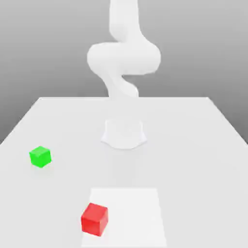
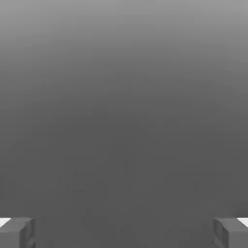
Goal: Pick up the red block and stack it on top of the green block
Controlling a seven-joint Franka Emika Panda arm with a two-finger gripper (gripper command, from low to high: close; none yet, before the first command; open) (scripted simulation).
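Pincer (image 2: 124,232) gapes wide, empty; red block (image 1: 94,219) and green block (image 1: 40,157) rest apart on table (image 1: 193,145).

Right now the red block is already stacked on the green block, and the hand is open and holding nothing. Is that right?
Not quite. The red block is not stacked: in the exterior view it sits on the table by itself, apart from the green block, which lies farther back toward the exterior view's left. The rest holds: the hand is open and holding nothing.
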